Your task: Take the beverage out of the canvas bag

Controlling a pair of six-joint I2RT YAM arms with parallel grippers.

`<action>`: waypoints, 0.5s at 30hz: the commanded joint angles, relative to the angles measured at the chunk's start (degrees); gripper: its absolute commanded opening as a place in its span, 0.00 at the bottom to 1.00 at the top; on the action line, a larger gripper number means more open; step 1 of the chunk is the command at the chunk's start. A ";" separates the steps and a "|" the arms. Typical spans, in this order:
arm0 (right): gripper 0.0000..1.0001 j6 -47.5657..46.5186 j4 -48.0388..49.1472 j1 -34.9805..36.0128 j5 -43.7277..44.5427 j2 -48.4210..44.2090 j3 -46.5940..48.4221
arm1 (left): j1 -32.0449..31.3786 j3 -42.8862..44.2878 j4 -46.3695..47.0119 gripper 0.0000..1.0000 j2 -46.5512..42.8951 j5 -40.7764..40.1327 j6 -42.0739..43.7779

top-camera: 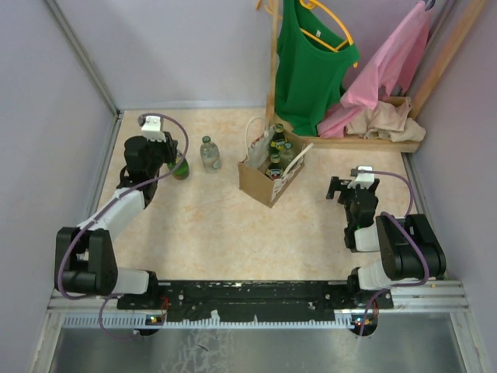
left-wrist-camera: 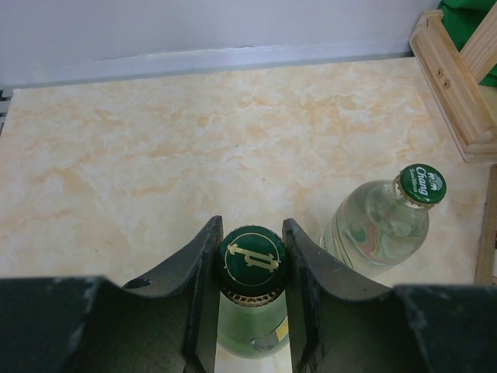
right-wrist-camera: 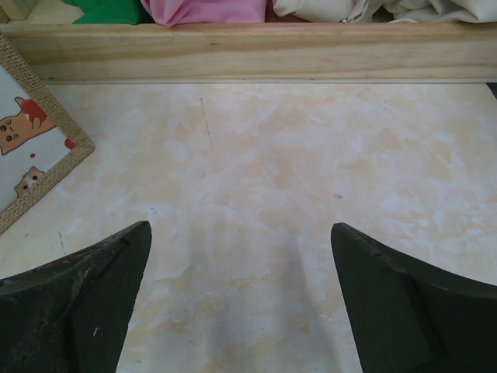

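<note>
The tan canvas bag (top-camera: 260,180) stands mid-table with white handles and several bottles (top-camera: 276,151) upright inside. Its printed side shows at the left edge of the right wrist view (right-wrist-camera: 31,155). My left gripper (top-camera: 169,155) is at the far left, its jaws closed on the cap of a green bottle (left-wrist-camera: 250,260) that stands upright on the table (top-camera: 180,166). A clear bottle with a green cap (left-wrist-camera: 380,221) stands just right of it (top-camera: 209,153). My right gripper (right-wrist-camera: 241,256) is open and empty, low over the table right of the bag (top-camera: 342,189).
A wooden clothes rack base (top-camera: 365,140) sits at the back right, with a green top (top-camera: 311,62) and pink garment (top-camera: 388,70) hanging above it. Its wooden rail (right-wrist-camera: 248,50) runs ahead of my right gripper. Walls close off the left, back and right.
</note>
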 commanded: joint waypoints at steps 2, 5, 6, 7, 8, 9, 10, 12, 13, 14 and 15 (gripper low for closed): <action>0.99 -1.06 2.71 -0.03 0.20 -0.27 1.62 | 0.36 -0.14 18.03 0.00 0.46 1.23 2.14; 0.99 -1.08 2.74 -0.02 0.20 -0.28 1.59 | 0.37 -1.82 21.35 0.00 1.41 0.82 3.41; 0.99 -1.06 2.74 -0.03 0.20 -0.27 1.62 | 0.34 -1.98 21.94 0.00 1.77 0.57 3.72; 0.99 -1.06 2.75 0.02 0.19 -0.27 1.60 | 0.33 -2.07 22.30 0.00 2.11 0.38 4.10; 0.99 -1.06 2.71 -0.03 0.18 -0.27 1.62 | 0.37 -1.97 22.63 0.00 2.52 0.40 4.52; 0.99 -1.06 2.75 -0.02 0.21 -0.27 1.60 | 0.36 -1.95 22.98 0.00 2.95 0.67 4.83; 0.99 -1.06 2.75 -0.02 0.19 -0.27 1.62 | 0.33 -2.02 23.58 0.00 3.61 0.90 4.93; 0.99 -1.06 2.76 0.00 0.23 -0.27 1.60 | 0.34 -1.76 24.29 0.00 4.71 1.37 5.02; 0.99 -1.12 2.76 -0.04 0.19 -0.27 1.57 | 0.35 -1.73 24.91 0.00 5.25 1.55 5.04; 0.99 -1.07 2.76 0.00 0.14 -0.32 1.61 | 0.36 -1.72 25.53 0.00 5.81 1.56 5.06; 0.99 -1.06 2.76 0.08 0.23 -0.28 1.61 | 0.35 -1.63 26.03 0.00 6.40 1.62 5.07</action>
